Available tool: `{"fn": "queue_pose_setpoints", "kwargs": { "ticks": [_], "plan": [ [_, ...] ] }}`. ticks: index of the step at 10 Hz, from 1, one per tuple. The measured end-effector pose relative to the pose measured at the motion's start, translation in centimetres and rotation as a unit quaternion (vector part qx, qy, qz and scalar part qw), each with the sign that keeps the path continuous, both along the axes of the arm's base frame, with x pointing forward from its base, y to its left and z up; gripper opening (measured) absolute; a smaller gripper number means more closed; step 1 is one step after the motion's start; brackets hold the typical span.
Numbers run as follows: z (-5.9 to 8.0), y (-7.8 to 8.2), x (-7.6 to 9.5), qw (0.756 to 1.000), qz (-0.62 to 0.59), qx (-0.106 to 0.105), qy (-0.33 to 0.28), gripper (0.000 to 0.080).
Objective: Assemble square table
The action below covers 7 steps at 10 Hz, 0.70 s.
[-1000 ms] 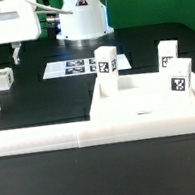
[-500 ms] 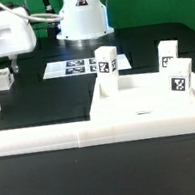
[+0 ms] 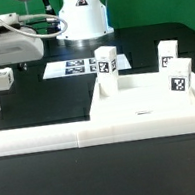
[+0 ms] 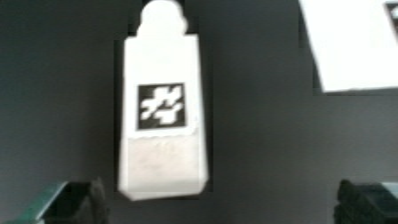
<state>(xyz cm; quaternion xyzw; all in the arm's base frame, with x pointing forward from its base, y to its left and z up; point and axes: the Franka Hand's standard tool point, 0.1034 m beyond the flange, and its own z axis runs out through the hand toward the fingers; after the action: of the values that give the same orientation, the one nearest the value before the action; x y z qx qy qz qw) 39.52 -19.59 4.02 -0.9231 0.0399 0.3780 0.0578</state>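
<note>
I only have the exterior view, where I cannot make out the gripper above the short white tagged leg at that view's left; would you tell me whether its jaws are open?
Observer: Yes. In the wrist view the gripper stands wide open and holds nothing.
Operator: Thank you. Do the fingers touch that leg?
Observer: No. The short white tagged leg lies flat on the dark table, with a gap on each side, nearer one fingertip.
Operator: Which face is up?
Observer: The face with its black-and-white tag faces the wrist camera.
</note>
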Motion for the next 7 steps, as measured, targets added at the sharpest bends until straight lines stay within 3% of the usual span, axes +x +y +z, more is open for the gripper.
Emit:
{"fn": "queue_pose_setpoints", "kwargs": {
  "ticks": [2, 6, 7],
  "plan": [
    [-0.6, -0.4, -0.5, 0.997, -0.010, 0.014, 0.075, 0.0649],
    [-1.1, -0.8, -0.5, 0.997, -0.002, 0.016, 0.074, 0.0649],
    [-1.2, -1.6, -0.8, 0.997, 0.023, 0.024, 0.076, 0.0649]
  ]
}}
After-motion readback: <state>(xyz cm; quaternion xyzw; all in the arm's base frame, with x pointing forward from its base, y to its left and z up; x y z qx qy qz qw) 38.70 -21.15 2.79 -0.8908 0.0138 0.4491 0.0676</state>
